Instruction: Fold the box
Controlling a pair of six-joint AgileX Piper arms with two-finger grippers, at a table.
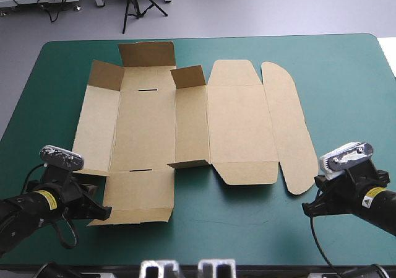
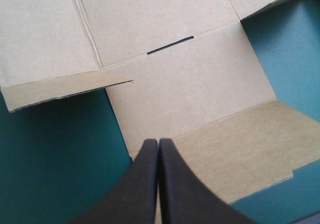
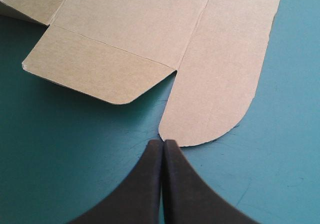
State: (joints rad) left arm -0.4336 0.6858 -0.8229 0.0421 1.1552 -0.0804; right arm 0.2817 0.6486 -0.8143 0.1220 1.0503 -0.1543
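Observation:
The brown box (image 1: 185, 123) lies as a cut sheet spread on the table's middle. Its small far flaps (image 1: 146, 54) stand partly raised, and its rounded lid flap (image 1: 288, 129) lies flat at the right. My left gripper (image 1: 104, 213) is shut at the sheet's near left corner. In the left wrist view its tip (image 2: 158, 143) rests over the edge of the near flap (image 2: 240, 149), with a slot (image 2: 170, 45) ahead. My right gripper (image 1: 307, 208) is shut and empty. Its tip (image 3: 163, 143) sits just short of the lid flap's rounded end (image 3: 215, 109), well above the cover.
A wide strip of teal-green cover (image 1: 247, 228) runs between the sheet and the table's near edge. More cover (image 1: 346, 92) lies to the right of the lid flap. The sheet's far edge sits close to the table's far edge.

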